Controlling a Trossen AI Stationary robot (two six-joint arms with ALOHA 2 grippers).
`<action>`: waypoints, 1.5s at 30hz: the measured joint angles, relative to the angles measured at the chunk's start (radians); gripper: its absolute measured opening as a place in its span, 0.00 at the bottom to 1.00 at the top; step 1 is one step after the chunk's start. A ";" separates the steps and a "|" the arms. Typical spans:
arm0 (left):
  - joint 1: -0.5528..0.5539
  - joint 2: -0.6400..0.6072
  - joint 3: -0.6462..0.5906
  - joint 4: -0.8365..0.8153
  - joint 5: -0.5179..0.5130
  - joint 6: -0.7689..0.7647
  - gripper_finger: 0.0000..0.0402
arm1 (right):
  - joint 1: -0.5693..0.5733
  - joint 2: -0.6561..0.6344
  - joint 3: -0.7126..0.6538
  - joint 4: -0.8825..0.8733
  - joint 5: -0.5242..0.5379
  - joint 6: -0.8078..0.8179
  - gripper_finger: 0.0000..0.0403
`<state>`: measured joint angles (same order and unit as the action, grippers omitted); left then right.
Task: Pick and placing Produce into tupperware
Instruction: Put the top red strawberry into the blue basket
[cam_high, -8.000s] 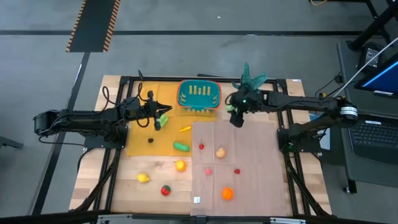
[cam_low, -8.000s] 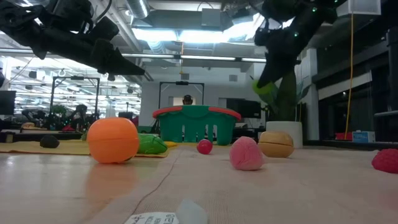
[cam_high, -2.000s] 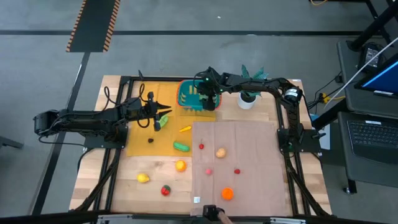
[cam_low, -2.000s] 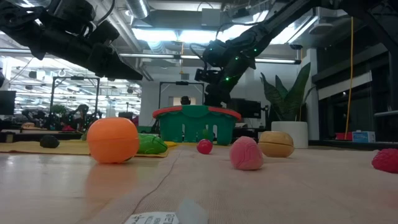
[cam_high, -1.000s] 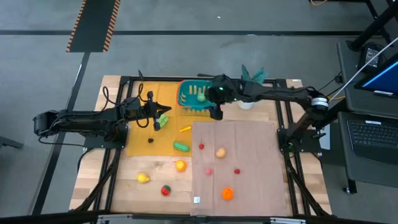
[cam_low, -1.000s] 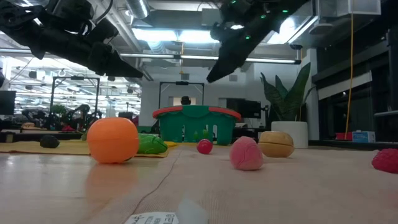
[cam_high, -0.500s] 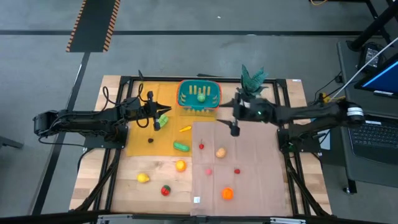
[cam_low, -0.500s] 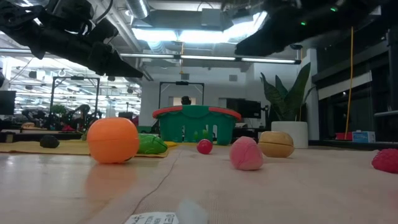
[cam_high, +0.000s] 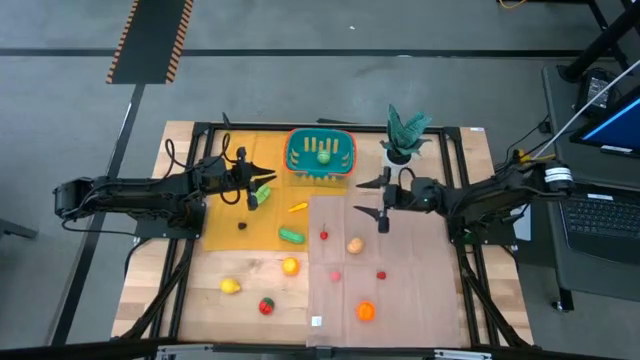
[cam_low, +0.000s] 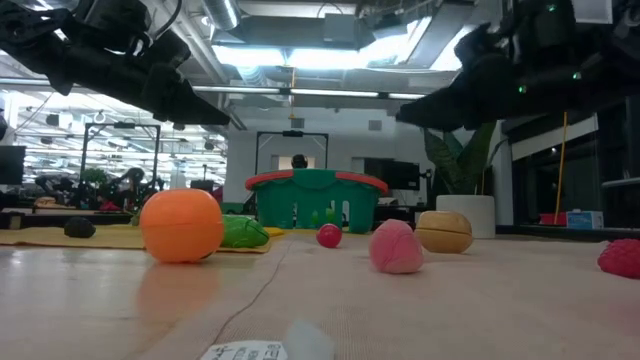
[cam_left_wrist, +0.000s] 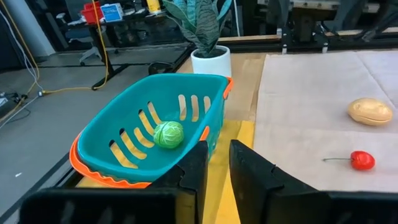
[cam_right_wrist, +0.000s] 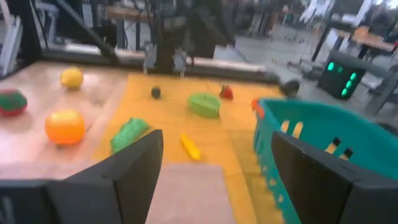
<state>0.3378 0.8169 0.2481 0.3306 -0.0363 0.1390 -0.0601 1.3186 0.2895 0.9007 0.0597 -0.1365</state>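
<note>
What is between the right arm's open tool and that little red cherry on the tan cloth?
Nothing visible. The right tool hangs open over the tan cloth; the small red cherry lies apart from it on bare cloth, the tan potato-like piece off to the side.

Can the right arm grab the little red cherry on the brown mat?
Probably yes. The right gripper hangs open well above the mat, the cherry lies close by, and nothing stands between them.

tupperware (cam_left_wrist: 124, 134): teal, orange rim (slotted sides) | sprout-like produce (cam_left_wrist: 168, 134) inside: pale green | mat (cam_high: 235, 215): yellow | cloth (cam_high: 400, 290): tan, perhaps pinkish | grippers: dark
</note>
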 joint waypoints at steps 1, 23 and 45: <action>0.000 0.000 0.000 0.001 -0.002 0.000 0.16 | -0.001 0.018 0.007 0.000 0.000 -0.001 0.74; 0.000 -0.001 0.032 -0.106 -0.296 -0.099 0.62 | -0.056 0.183 0.102 0.030 0.012 -0.006 0.74; 0.075 0.008 0.364 -0.953 -0.485 -0.423 0.62 | -0.094 0.183 0.102 0.000 0.011 -0.025 0.74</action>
<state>0.4132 0.8253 0.6117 -0.6226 -0.5211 -0.2838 -0.1543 1.5017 0.3912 0.9007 0.0708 -0.1618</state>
